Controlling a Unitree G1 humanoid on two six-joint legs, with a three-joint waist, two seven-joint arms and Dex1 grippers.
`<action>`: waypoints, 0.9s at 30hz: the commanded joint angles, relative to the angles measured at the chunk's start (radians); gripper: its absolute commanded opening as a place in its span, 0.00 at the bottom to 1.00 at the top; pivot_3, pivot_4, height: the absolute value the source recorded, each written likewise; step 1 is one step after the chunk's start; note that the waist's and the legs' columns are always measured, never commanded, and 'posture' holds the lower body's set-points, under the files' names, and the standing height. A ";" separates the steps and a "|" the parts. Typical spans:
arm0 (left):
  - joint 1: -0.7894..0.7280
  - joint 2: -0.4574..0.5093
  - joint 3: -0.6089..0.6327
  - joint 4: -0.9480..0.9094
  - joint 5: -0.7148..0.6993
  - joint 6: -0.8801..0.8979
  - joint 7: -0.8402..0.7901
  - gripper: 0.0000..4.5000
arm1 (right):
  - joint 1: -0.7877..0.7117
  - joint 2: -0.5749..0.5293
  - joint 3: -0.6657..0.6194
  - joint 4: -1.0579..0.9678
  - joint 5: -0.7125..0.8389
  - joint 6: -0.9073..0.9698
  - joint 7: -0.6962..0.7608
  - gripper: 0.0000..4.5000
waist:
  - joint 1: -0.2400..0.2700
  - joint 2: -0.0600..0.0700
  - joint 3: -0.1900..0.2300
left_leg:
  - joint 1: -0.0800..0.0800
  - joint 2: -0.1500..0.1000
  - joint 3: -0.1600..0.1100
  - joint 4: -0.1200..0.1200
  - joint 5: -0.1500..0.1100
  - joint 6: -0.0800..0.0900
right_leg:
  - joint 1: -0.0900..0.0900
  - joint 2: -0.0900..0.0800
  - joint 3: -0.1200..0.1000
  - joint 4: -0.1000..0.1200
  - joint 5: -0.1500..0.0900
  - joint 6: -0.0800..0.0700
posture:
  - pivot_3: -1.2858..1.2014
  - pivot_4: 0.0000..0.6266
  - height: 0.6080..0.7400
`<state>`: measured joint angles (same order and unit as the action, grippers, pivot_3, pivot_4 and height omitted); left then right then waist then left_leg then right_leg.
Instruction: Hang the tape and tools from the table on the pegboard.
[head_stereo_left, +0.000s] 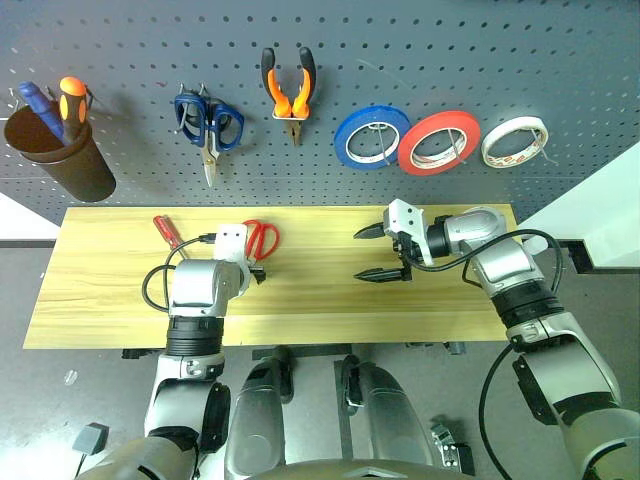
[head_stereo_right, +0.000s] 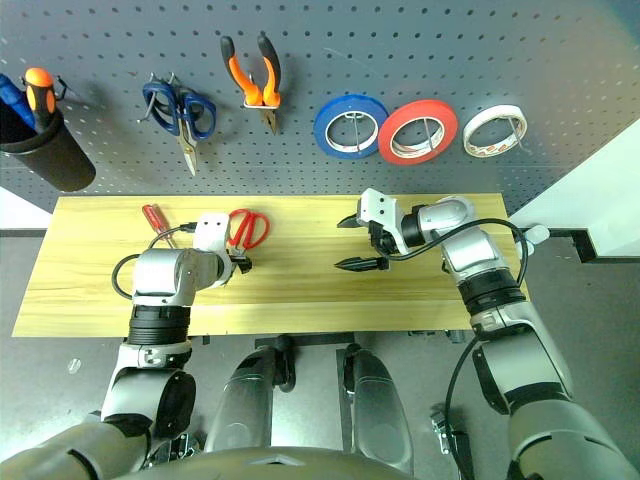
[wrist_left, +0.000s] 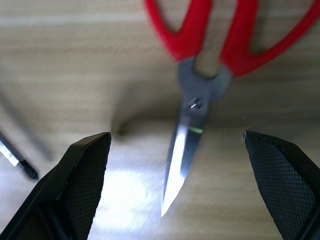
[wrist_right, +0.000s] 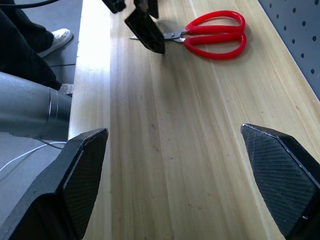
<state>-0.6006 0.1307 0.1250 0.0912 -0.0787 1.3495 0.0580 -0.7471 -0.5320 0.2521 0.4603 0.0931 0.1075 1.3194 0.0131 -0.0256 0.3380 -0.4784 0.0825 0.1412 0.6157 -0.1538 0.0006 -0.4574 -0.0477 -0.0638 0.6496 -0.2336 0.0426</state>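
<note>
While both grippers are spread empty, the pegboard (head_stereo_left: 320, 60) is hung with pliers (head_stereo_left: 290, 88) and white tape (head_stereo_left: 515, 141).
On the table (head_stereo_left: 300, 300), red scissors (head_stereo_left: 262, 239) are flanked by the left gripper (wrist_left: 185, 195); the right gripper (head_stereo_left: 378, 252) is held well apart; the red screwdriver (head_stereo_left: 165, 232) is left nearby.

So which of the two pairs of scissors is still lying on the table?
The red-handled scissors; they lie flat on the wooden table beside the left claw. The blue-handled scissors hang on the pegboard.
</note>
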 joint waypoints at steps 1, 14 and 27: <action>0.004 0.014 -0.015 0.050 0.004 -0.020 -0.021 0.99 | 0.013 -0.016 -0.025 -0.059 0.021 0.023 0.002 1.00 | 0.000 0.000 0.000 | 0.000 0.000 0.000 0.000 0.000 0.000 | 0.000 0.000 0.000 0.000 0.000 0.000 | 0.53 0.48 1.00; 0.026 0.008 -0.013 0.049 0.005 -0.036 -0.042 0.34 | 0.021 -0.023 -0.029 -0.078 0.023 0.019 0.001 1.00 | -0.002 0.000 0.000 | 0.001 0.000 0.000 0.002 0.000 0.001 | 0.001 0.000 0.000 0.002 0.000 0.000 | 0.53 0.49 1.00; 0.037 0.016 -0.023 -0.062 -0.005 0.028 -0.052 0.06 | 0.015 -0.025 -0.023 -0.053 0.011 -0.005 -0.005 1.00 | -0.001 0.000 0.000 | 0.001 0.000 0.000 0.003 0.002 0.003 | 0.002 0.001 0.000 0.002 0.000 0.000 | 0.53 0.48 1.00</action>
<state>-0.5868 0.1356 0.1249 0.0820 -0.0755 1.3376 0.0222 -0.7264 -0.5438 0.2512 0.4200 0.0968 0.1196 1.3128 0.0119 -0.0253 0.3376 -0.4776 0.0828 0.1410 0.6190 -0.1519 0.0035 -0.4559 -0.0469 -0.0637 0.6520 -0.2334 0.0429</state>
